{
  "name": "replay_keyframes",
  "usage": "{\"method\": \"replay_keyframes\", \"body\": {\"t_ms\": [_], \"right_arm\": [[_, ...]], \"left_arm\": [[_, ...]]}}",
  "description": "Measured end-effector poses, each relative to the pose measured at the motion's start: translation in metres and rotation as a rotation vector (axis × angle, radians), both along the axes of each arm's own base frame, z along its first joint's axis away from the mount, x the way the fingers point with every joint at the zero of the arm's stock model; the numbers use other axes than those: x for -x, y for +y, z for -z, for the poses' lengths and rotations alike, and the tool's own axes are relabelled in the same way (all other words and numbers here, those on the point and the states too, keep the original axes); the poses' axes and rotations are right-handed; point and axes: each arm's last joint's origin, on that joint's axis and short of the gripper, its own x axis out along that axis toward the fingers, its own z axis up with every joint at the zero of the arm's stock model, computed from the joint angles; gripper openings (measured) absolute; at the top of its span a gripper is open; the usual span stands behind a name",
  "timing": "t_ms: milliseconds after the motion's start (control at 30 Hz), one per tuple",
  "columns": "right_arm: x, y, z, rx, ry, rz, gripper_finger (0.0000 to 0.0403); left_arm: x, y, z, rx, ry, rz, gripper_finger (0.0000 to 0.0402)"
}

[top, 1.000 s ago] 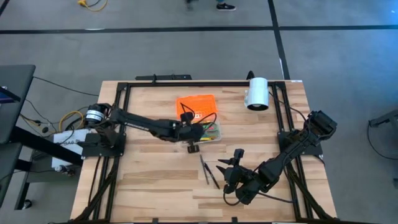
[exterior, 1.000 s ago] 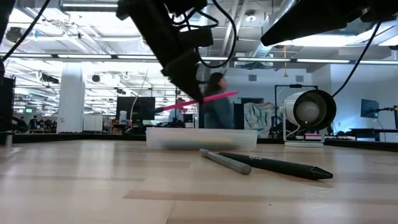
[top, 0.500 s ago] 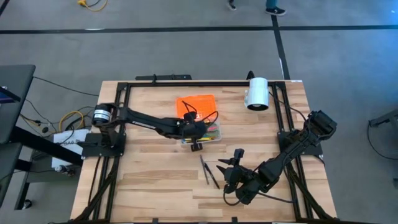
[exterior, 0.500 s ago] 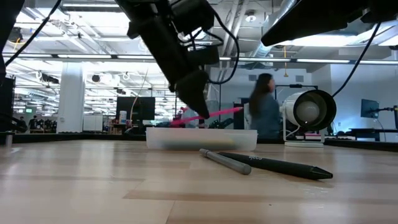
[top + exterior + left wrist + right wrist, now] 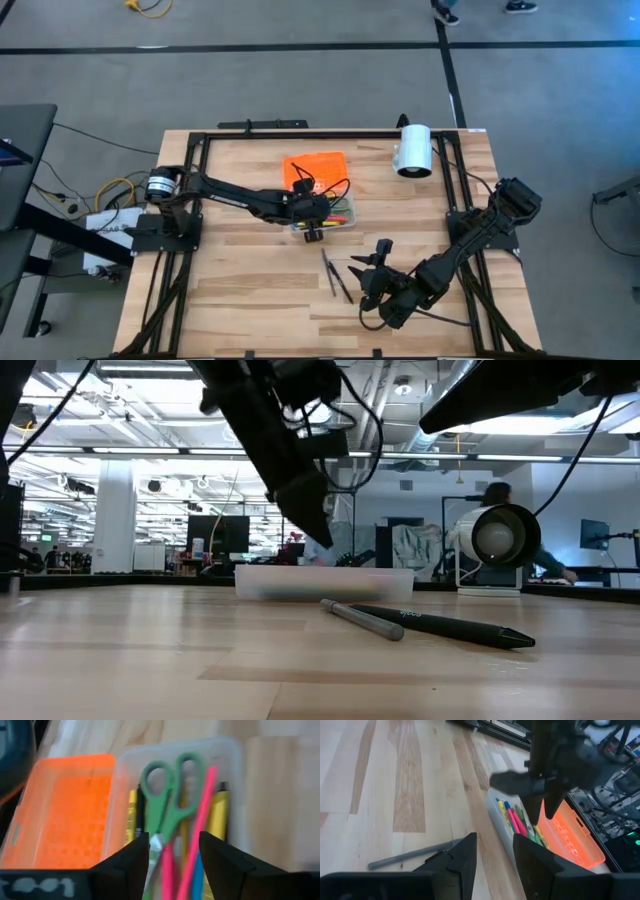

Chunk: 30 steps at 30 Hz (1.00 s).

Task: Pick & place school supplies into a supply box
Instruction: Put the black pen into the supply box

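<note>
**My left gripper hangs open over the filled case**

Bare wood lies open across the table [image 5: 240, 280] from 6 to 9 o'clock of the supply box [image 5: 343, 222], room enough for either of my arms. A white cylinder [image 5: 412, 150] stands clear at 1 o'clock, near the far edge. My left gripper [image 5: 312, 229] hangs over the box's 9 o'clock end, its fingers [image 5: 125, 862] apart and holding nothing; a pink pen [image 5: 197, 837] and green-handled scissors [image 5: 167, 795] lie in the tray just past them. The clear box sits mid-table, long axis from 9 to 3 o'clock, its orange lid [image 5: 315, 166] flat beside it at 12 o'clock. The supplies inside lie lengthwise. Two loose pens, grey [image 5: 362, 618] and black [image 5: 450, 628], rest at the box's 6 o'clock. My right gripper [image 5: 377, 270] waits beside them, fingers [image 5: 462, 857] spread, empty.
</note>
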Motion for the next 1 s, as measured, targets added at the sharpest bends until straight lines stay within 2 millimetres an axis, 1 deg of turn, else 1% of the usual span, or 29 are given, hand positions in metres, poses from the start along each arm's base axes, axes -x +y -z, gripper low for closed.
{"method": "replay_keyframes", "body": {"t_ms": [100, 200, 367, 467, 533, 600, 733, 867, 933, 1000], "right_arm": [[-0.002, -0.001, 0.0, -0.005, -0.004, 0.007, 0.0122], [-0.005, -0.006, 0.0, -0.033, -0.017, 0.033, 0.0122], [-0.015, -0.017, 0.001, -0.147, 0.005, 0.05, 0.0122], [-0.022, -0.024, 0.001, -0.227, 0.02, 0.048, 0.0122], [-0.027, -0.028, 0.001, -0.275, 0.024, 0.035, 0.0122], [-0.033, -0.028, 0.004, -0.316, 0.021, 0.02, 0.0122], [-0.038, -0.025, 0.016, -0.345, 0.063, -0.012, 0.0122], [-0.04, -0.023, 0.023, -0.377, 0.068, -0.004, 0.0122], [-0.04, -0.023, 0.025, -0.407, 0.059, 0.021, 0.0122], [-0.04, -0.022, 0.025, -0.45, 0.039, 0.051, 0.0122]], "left_arm": [[0.007, -0.017, -0.014, 0.01, -0.016, 0.052, 0.0166], [0.016, -0.044, -0.028, 0.005, -0.028, 0.121, 0.0163], [0.04, -0.1, -0.044, -0.036, -0.038, 0.223, 0.0158], [0.059, -0.138, -0.043, -0.094, -0.04, 0.254, 0.0158], [0.074, -0.161, -0.041, -0.142, -0.059, 0.267, 0.0158], [0.091, -0.182, -0.032, -0.181, -0.083, 0.276, 0.0158], [0.131, -0.213, -0.013, -0.251, -0.158, 0.272, 0.0157], [0.165, -0.23, 0.005, -0.293, -0.273, 0.265, 0.0157], [0.179, -0.235, 0.012, -0.334, -0.322, 0.266, 0.0157], [0.187, -0.236, 0.015, -0.381, -0.348, 0.273, 0.0157]]}}
